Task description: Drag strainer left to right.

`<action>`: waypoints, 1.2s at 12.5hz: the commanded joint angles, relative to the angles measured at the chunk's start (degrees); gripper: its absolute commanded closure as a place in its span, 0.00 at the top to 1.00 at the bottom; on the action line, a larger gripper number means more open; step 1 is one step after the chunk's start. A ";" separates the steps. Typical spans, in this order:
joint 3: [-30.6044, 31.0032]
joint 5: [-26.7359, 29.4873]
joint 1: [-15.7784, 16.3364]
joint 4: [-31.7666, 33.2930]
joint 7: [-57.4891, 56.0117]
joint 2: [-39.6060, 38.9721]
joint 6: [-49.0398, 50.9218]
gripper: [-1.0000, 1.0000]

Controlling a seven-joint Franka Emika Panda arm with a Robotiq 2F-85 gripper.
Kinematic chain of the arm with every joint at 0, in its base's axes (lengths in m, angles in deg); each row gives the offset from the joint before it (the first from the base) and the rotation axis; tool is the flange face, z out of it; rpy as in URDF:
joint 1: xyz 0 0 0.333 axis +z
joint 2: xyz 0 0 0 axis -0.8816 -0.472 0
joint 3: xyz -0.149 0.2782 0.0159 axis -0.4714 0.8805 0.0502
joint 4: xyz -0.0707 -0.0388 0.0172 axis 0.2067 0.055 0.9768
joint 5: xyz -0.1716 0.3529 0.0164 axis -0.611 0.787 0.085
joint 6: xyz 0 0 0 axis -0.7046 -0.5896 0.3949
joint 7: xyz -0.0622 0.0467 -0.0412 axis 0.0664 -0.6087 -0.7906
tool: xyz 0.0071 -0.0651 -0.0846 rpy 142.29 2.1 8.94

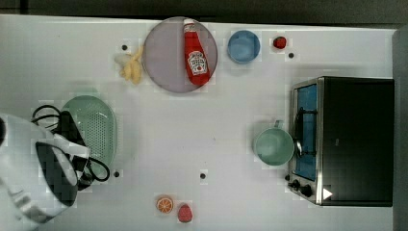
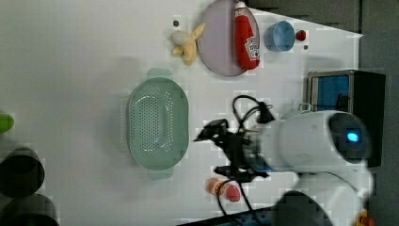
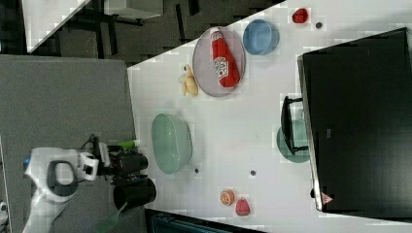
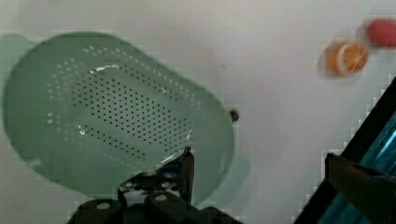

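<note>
**Open gripper above the strainer near one end of the white tabletop**

The large pale mint-green plastic oval strainer point(image 1: 96, 126), its bottom dotted with holes and a small tab handle at each end, rests upright on the white tabletop point(image 1: 202, 125), close to the short edge on the top view's left. The black two-finger gripper point(image 2: 211, 148) of the white robot arm point(image 2: 301, 141) hangs beside the strainer's long rim; its fingers are spread wide with nothing between them. In the wrist view one dark fingertip point(image 4: 187, 161) lies over the strainer's rim, though contact cannot be judged.

Along the far long edge in the top view sit a round greyish-purple plate point(image 1: 163, 62) carrying a red ketchup bottle point(image 1: 196, 54), a yellow peeled banana point(image 1: 131, 65) just beside the plate, a round blue bowl point(image 1: 244, 46) and a small red strawberry point(image 1: 280, 42). A round teal-green mug point(image 1: 273, 146) stands against the front of a black toaster oven point(image 1: 356, 139) at the opposite short edge. An orange slice point(image 1: 164, 204) and a pinkish-red fruit point(image 1: 184, 213) lie side by side at the near long edge.
</note>
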 commanded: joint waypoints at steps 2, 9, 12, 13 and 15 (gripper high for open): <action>-0.10 -1.82 -2.09 3.88 16.63 -5.22 -13.82 1.00; -2.82 -1.83 -0.99 9.09 17.58 -18.83 -38.76 1.00; -6.72 -1.86 2.08 8.60 17.59 -22.71 -44.11 1.00; -8.39 -1.95 3.40 8.61 17.58 -23.32 -44.75 1.00; -10.69 -2.07 5.48 8.66 17.52 -23.53 -45.28 1.00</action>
